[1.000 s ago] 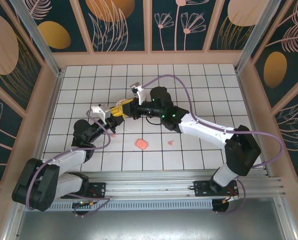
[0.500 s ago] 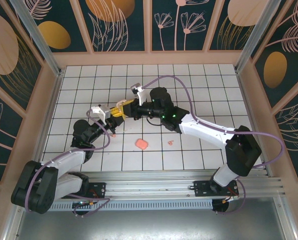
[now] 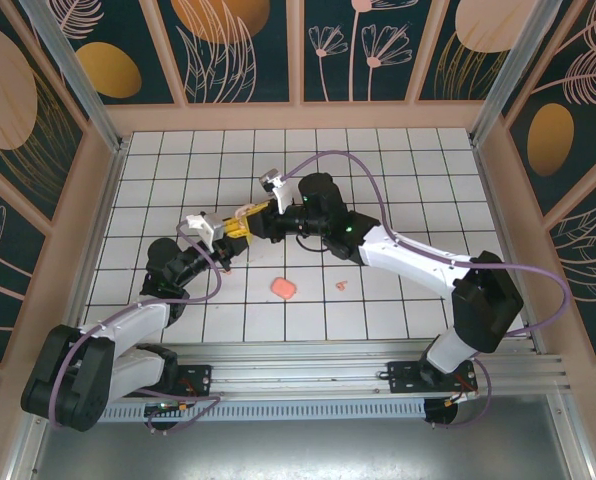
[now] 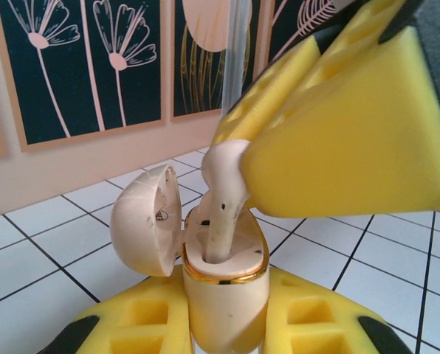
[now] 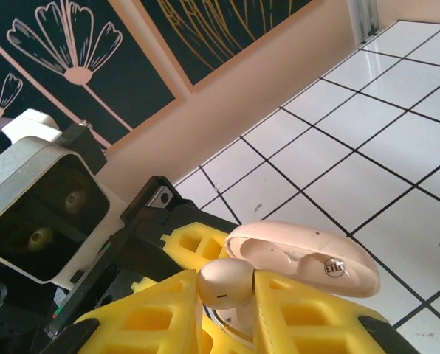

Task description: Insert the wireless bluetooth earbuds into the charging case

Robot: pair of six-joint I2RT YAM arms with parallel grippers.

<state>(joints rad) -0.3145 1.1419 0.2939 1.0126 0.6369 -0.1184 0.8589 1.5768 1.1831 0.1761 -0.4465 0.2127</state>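
Observation:
The charging case [image 4: 221,284], a cream pod with a gold rim, stands upright with my left gripper [image 4: 224,324] shut on its body. Its lid [image 4: 142,221] hangs open to the left. One cream earbud [image 4: 224,199] has its stem down in a socket of the case. My right gripper [image 5: 227,295] is shut on that earbud's head [image 5: 225,282], just above the open lid [image 5: 301,258]. From above, the left gripper [image 3: 230,234] and the right gripper [image 3: 246,222] meet tip to tip left of the table's middle. A second earbud [image 3: 341,285] lies loose on the tiles.
A salmon-pink rounded-square piece [image 3: 285,288] lies on the white grid table [image 3: 398,180], near the loose earbud. A tiny pink bit [image 3: 228,270] sits beside the left arm. Pink walls border the table on three sides. Purple cables loop over both arms.
The right wrist has shifted slightly down while both grippers stay pressed together. The salmon piece and the loose earbud have not moved.

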